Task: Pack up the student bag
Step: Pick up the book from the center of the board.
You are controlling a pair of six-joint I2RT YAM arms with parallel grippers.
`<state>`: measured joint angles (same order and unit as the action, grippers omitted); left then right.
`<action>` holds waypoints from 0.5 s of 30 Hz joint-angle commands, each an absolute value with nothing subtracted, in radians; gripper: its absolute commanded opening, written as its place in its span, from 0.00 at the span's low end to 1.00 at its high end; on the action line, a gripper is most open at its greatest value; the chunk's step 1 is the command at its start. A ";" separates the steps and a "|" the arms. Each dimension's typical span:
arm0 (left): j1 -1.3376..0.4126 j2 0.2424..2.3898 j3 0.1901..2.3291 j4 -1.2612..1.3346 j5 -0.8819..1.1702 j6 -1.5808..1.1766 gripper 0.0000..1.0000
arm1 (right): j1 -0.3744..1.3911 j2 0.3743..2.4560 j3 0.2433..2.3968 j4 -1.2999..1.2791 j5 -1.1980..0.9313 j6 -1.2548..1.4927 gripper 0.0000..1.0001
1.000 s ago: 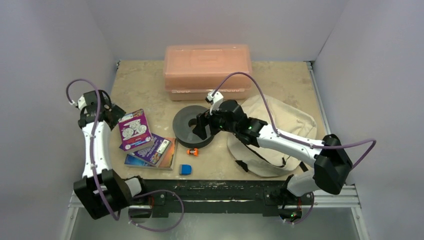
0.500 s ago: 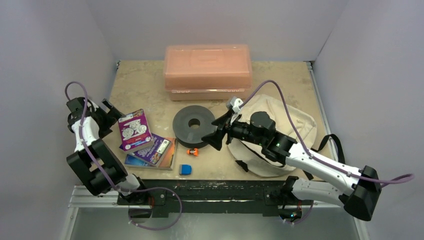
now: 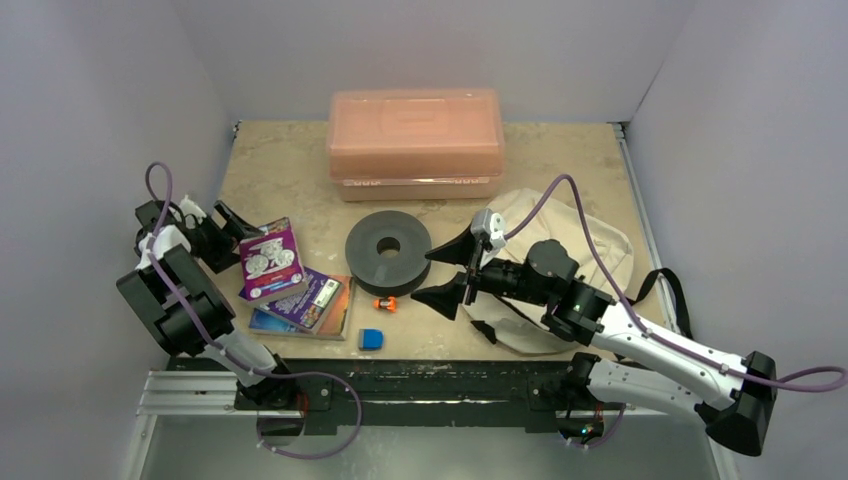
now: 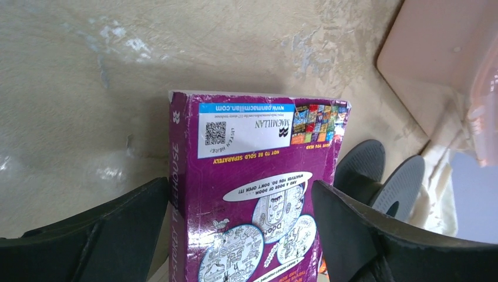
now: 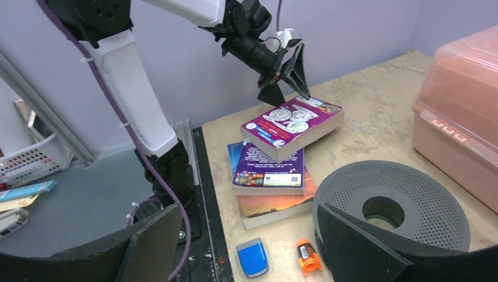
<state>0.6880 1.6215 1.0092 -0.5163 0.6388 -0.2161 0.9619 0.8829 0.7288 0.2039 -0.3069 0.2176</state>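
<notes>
A grey disc (image 3: 365, 258) with a hole in the middle lies flat near the centre of the desk (image 3: 290, 170), and everything sits around it. The student bag (image 3: 545, 215), cream cloth with black straps, is slumped on the desk on the disc's right-arm side. It sits close to the disc without touching it, and part of it is hidden under the right arm. Just behind the disc, towards the back wall, stands a salmon-pink plastic box (image 3: 415, 140) with its lid on.

The right pincer (image 3: 422, 275) hangs between the disc and the bag, just off the disc's rim, its jaws spread wide and holding nothing.

On the disc's other side lies a small stack of books (image 3: 318, 300), with a purple book (image 3: 270, 260) tilted on top of it. The left pincer (image 4: 239, 185) sits low at the end of that book farthest from the disc, jaws wide apart with the book's end between them, not clamped on it. I cannot tell whether either finger touches the cover.

In front of the disc, towards the arm bases, lie a little orange thing (image 3: 384, 303) close by and a small blue thing (image 3: 371, 339) a bit nearer the edge.
</notes>
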 commanded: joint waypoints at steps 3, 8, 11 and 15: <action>0.710 1.723 1.069 -0.481 0.849 -0.200 0.82 | 0.968 0.865 0.721 0.265 -0.355 0.190 0.89; 0.711 1.756 1.073 -0.506 0.851 -0.184 0.79 | 0.968 0.866 0.716 0.291 -0.379 0.185 0.89; 0.713 1.796 1.088 -0.535 0.840 -0.167 0.80 | 0.968 0.877 0.721 0.285 -0.374 0.178 0.89; 0.712 1.843 1.108 -0.546 0.862 -0.183 0.70 | 0.968 0.883 0.725 0.283 -0.365 0.172 0.89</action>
